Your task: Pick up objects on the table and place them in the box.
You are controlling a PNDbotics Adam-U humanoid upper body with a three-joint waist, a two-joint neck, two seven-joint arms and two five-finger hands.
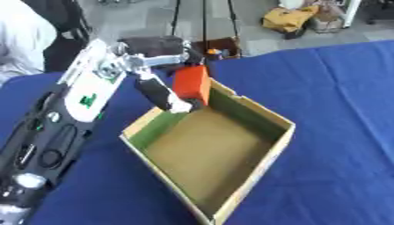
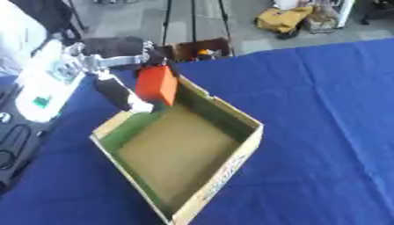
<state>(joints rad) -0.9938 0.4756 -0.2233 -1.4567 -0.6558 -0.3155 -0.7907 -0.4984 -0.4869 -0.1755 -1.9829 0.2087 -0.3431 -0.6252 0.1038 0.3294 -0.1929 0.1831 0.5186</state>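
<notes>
- One orange block point(image 1: 191, 83) hangs upright over the far corner of the box point(image 1: 254, 169), its lower end just inside the rim, above the floor of the box.
- Left hand point(image 1: 163, 92) is clamped on that block: one black finger point(image 1: 154, 89) with a pale tip reaches to its lower end, and the other dark finger reaches over its top.
- Left arm point(image 1: 85, 94), white and silver near the wrist and black lower down, comes in from the lower left edge of the view.
- Cardboard box lies open and askew on the blue tabletop point(image 1: 338, 105), with green inner walls and a brown floor on which nothing shows.
- Right hand shows in neither view.
- Beyond the tabletop's far edge stand a small brown crate point(image 2: 202, 47) and a yellow bag point(image 2: 283, 20) on the floor.
</notes>
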